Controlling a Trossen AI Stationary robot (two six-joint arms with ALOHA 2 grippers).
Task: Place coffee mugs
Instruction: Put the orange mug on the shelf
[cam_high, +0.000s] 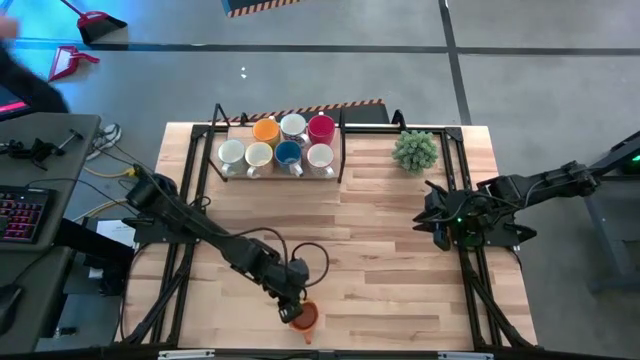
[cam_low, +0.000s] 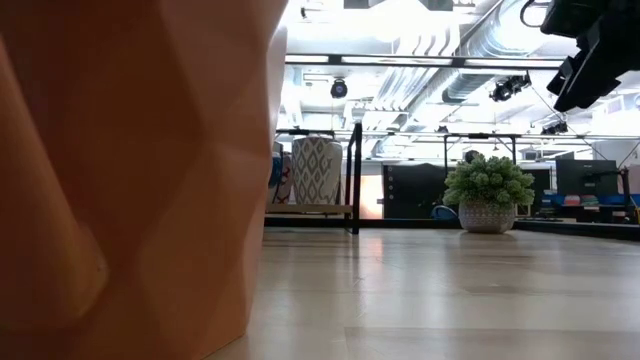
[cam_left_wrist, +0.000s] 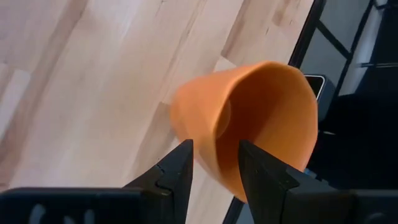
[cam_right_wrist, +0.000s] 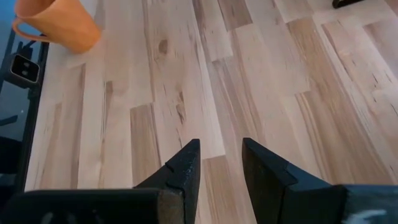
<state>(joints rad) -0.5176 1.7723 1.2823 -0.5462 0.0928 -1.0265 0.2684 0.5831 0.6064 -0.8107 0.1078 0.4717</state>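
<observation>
Seven glossy round mugs (cam_high: 275, 146) stand together on the rack (cam_high: 343, 150) at the table's far edge, beside the plant (cam_high: 415, 150); an eighth, the red-orange mug (cam_high: 305, 318), sits at the near edge of the pale plank table (cam_high: 380, 270). We see its faceted, tapered wall (matte orange) upright, mouth turned up; the left gripper (cam_left_wrist: 214, 163) straddles its rim with fingers parted; the right gripper (cam_right_wrist: 221, 163), at the right edge, holds nothing, its fingers slightly apart.
</observation>
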